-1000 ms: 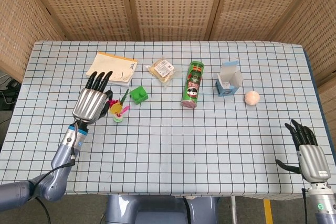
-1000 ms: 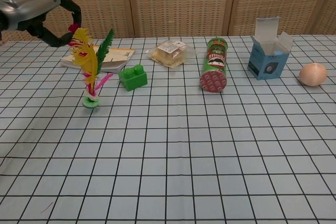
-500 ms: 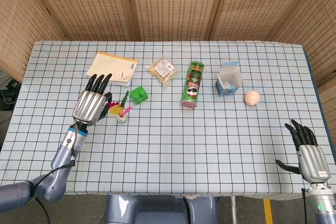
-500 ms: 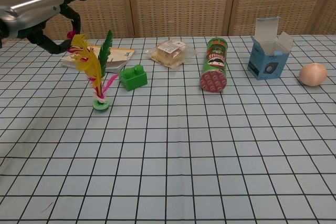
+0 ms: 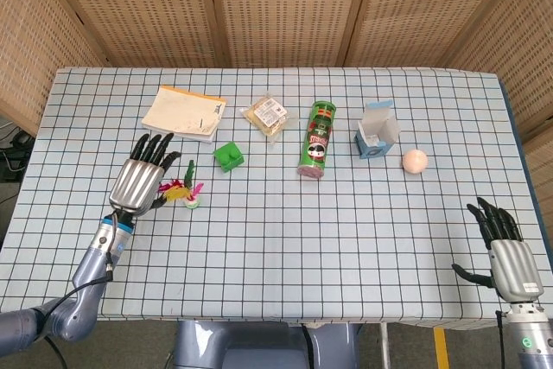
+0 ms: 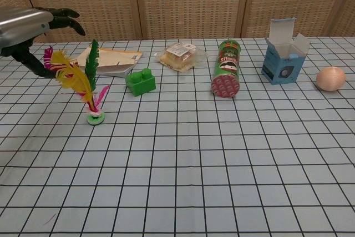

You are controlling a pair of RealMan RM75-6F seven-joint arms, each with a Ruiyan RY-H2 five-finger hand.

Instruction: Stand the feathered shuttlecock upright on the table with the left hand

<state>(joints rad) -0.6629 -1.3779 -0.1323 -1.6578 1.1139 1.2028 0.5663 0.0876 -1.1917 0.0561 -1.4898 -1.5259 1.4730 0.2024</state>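
The feathered shuttlecock stands on its green base on the table, its yellow, green and pink feathers leaning left. In the head view the shuttlecock is just right of my left hand. My left hand hovers at the feathers' upper left with its fingers spread apart above them. The thumb sits beside the pink feather tips, and nothing is gripped. My right hand rests open, fingers apart, at the table's front right edge, far from the shuttlecock.
A green toy brick sits just right of the shuttlecock, and a booklet lies behind it. Further right are a wrapped snack, a lying green chip can, an open blue box and a pale ball.
My left hand has drawn back toward the table's front left and spread its fingers. The shuttlecock shifted a little nearer and to the left with it, and its feathers now lean left.
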